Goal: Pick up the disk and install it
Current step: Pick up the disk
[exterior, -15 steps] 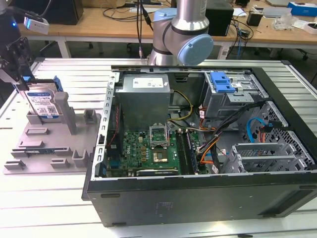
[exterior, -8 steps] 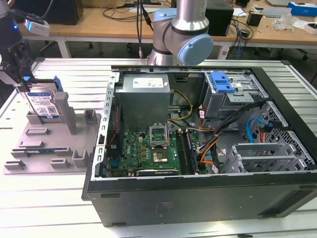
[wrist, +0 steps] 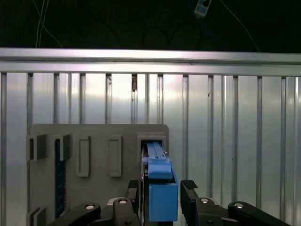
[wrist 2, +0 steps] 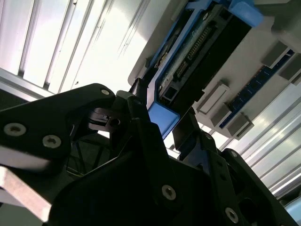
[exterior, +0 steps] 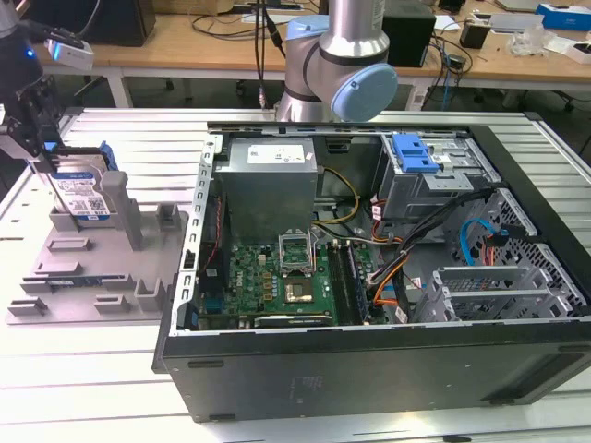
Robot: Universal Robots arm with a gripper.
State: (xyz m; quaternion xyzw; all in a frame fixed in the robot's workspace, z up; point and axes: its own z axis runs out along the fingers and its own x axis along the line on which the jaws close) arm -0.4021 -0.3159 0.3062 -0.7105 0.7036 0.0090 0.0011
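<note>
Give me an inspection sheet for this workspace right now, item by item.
Surface: ribbed aluminium table.
Job's things: silver-grey hard disk in blue plastic bracket, upright in grey plastic holder; open black computer case beside it.
Clutter: dark blue strip in another holder slot.
Grippers: black claw at the disk's top edge.
Cables: orange, black and blue wires inside the case.
Surroundings: wooden desks with equipment behind.

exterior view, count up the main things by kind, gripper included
disk: 1
grey holder tray: 1
open computer case: 1
gripper: 1
total: 4
</note>
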